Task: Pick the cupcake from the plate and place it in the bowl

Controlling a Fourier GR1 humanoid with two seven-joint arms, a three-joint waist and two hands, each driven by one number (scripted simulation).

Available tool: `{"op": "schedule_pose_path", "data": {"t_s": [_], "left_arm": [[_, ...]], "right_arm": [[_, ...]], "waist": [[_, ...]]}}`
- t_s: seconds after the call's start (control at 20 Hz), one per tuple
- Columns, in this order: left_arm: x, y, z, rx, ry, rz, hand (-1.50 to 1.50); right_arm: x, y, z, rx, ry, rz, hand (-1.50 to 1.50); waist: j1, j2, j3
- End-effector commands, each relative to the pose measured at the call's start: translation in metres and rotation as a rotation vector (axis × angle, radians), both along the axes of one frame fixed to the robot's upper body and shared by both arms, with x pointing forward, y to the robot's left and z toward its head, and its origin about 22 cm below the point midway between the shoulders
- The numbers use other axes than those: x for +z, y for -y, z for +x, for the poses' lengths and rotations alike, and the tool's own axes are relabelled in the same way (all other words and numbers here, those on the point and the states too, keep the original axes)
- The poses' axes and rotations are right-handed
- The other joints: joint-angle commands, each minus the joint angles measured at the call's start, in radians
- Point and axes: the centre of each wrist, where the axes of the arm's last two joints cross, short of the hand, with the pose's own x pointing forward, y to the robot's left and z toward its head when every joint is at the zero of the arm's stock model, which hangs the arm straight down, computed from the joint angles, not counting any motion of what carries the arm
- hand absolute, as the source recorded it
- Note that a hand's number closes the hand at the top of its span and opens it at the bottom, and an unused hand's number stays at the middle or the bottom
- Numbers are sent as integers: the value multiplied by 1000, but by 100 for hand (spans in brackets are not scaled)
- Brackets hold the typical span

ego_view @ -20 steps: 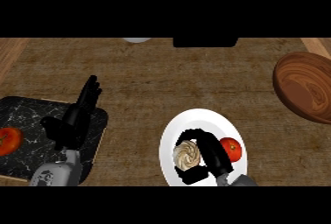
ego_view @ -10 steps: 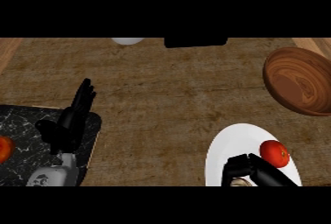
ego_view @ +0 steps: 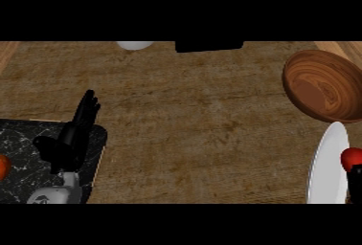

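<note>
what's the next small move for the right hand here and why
Probably carry on up toward the wooden bowl. The right hand barely shows at the view's right edge, over the white plate beside a red fruit. The cupcake isn't visible, so whether it is held can't be told.

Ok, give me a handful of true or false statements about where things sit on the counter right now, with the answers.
1. The brown wooden bowl sits at the view's upper right. True.
2. A cupcake lies inside the wooden bowl. False: the bowl shows only its bare wood.
3. The robot's left hand has straight fingers, above the black marbled board. True.
4. The round white plate is at the view's left edge. False: it is at the right edge, below the bowl.
5. A red round item sits at the plate's right edge. True.
</note>
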Motion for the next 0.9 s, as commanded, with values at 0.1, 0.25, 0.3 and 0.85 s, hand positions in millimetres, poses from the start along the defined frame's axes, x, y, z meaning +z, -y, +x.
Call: {"op": "schedule_pose_path", "data": {"t_s": [0.1, 0.25, 0.3, 0.85], "left_arm": [[2, 6, -7, -11, 10, 6, 0], [1, 14, 4, -48, 7, -4, 0], [6, 1, 13, -48, 3, 8, 0], [6, 43, 13, -100, 11, -20, 0]], "right_arm": [[67, 55, -15, -102, 79, -24, 150], [100, 57, -19, -147, 93, -37, 150], [99, 67, -23, -177, 84, -18, 150], [155, 70, 0, -377, 47, -58, 150]], "waist": [[16, 0, -1], [33, 6, -2], [43, 9, -1], [91, 17, 0]]}}
